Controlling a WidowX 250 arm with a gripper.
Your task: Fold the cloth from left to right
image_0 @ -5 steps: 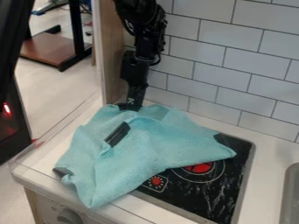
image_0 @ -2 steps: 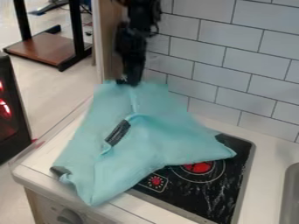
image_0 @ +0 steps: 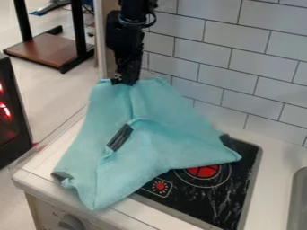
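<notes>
At the upper left, in front of the tiled wall, the black gripper [image_0: 124, 81] is shut on the back edge of the turquoise cloth [image_0: 153, 143]. That edge is held up off the surface, and the cloth slopes down from it toward the front. Its lower part lies over the left side of the stove and the counter's front left corner. A dark patch shows in the cloth's middle, and another dark piece lies at its left corner.
The black stove top [image_0: 219, 197] with red burner marks shows right of the cloth. Beyond it, a grey sink edge [image_0: 297, 202] stands at the far right. The white tiled wall [image_0: 240, 58] rises behind, and a knob [image_0: 71, 222] sits below the counter's front edge.
The gripper has risen and shifted slightly left, lifting the cloth's back edge with it. The cloth's front part has hardly moved. A dark object at the left edge has shifted away.
</notes>
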